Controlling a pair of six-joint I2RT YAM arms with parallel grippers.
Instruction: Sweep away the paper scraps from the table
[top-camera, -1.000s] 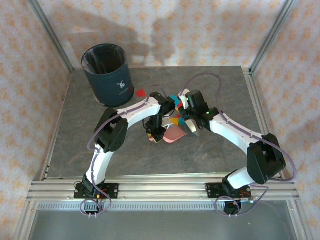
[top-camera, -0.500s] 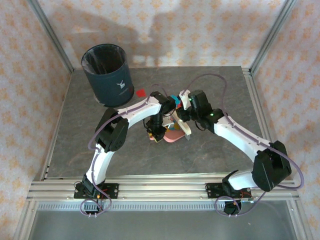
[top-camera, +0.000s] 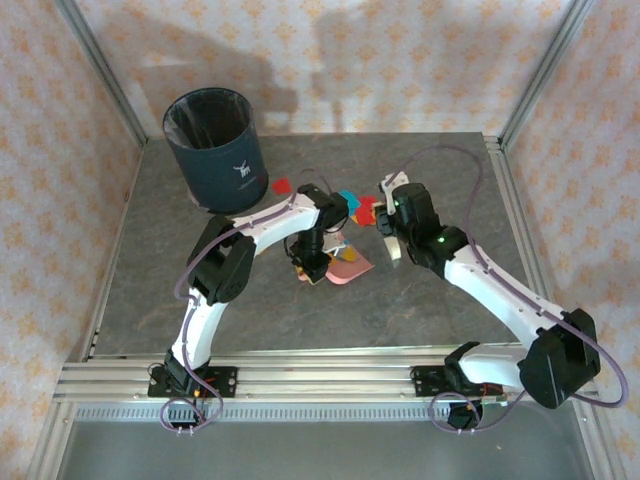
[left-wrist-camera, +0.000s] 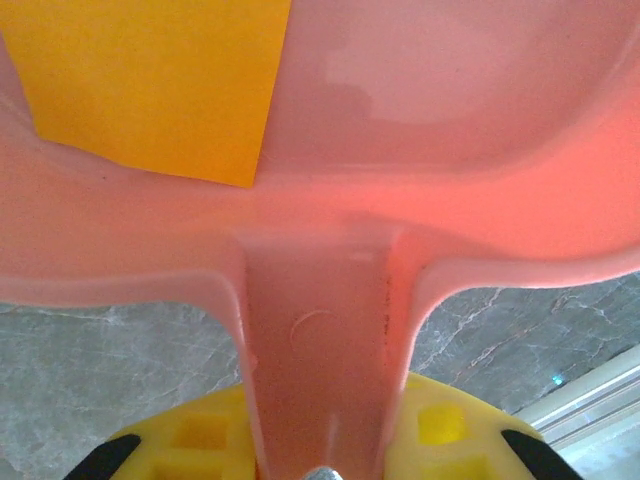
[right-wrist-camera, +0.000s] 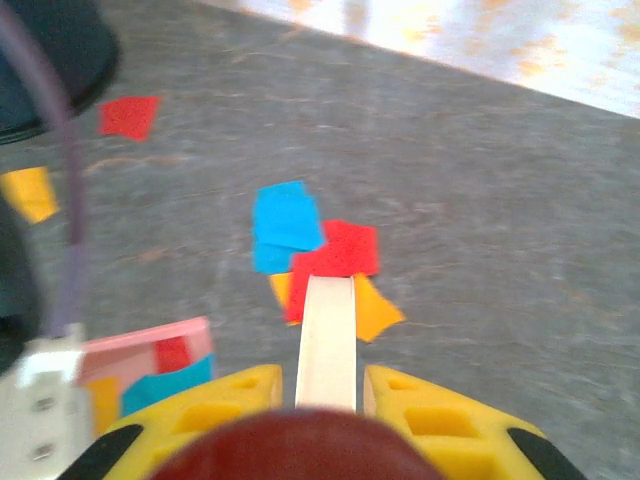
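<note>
Here, the left gripper (left-wrist-camera: 320, 440) is closed on the stem of the pink dustpan (left-wrist-camera: 450, 120), the right gripper (right-wrist-camera: 326, 392) clamps a cream handle (right-wrist-camera: 326, 325), and the paper scraps (right-wrist-camera: 300, 235) lie on the table (right-wrist-camera: 490, 210) at 10 o'clock from this handle, with a few inside the dustpan.

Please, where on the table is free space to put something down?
Bare table lies between the left rail and the left arm, and right of the right arm. Crowded: the middle, with paper scraps beside the pink dustpan.
</note>
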